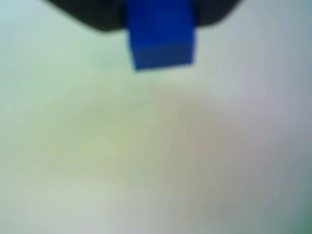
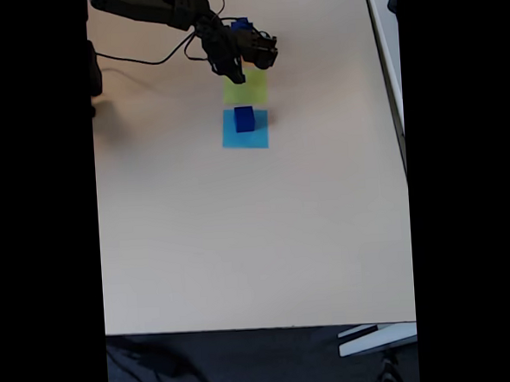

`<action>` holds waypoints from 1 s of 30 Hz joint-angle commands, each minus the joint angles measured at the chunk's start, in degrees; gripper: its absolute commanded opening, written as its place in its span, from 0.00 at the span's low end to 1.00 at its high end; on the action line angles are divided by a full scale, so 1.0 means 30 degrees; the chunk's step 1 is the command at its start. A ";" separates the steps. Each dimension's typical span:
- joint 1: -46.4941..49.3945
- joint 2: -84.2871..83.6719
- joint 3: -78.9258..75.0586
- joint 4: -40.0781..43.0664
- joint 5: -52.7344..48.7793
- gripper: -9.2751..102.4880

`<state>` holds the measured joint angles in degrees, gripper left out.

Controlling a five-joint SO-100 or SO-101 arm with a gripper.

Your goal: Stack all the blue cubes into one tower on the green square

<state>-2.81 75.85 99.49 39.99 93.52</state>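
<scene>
Cable (image 2: pixel 156 58) trails in the upper left of the fixed view, and right of it the arm (image 2: pixel 153 7) reaches to the gripper (image 2: pixel 244 37), clamped on a blue cube (image 1: pixel 161 36) above the green square (image 2: pixel 244 89). Lower, a second cube (image 2: pixel 244 117) sits on the light-blue square (image 2: pixel 244 129). Risk, as I judge it: releasing off-centre would leave the base overhanging the green square. The wrist view is badly blurred, and the held cube's size is unclear.
</scene>
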 commanded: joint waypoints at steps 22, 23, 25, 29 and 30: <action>0.0293 0.1846 0.0703 -0.1201 0.0146 0.14; 0.0293 0.1846 0.0703 -0.1201 0.0146 0.14; 0.0293 0.1846 0.0732 -0.1201 0.0146 0.14; 0.0264 0.1846 0.0732 -0.1201 0.0176 0.14; 0.0264 0.1846 0.0732 -0.1201 0.0176 0.14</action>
<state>-2.11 76.38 101.87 37.53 93.52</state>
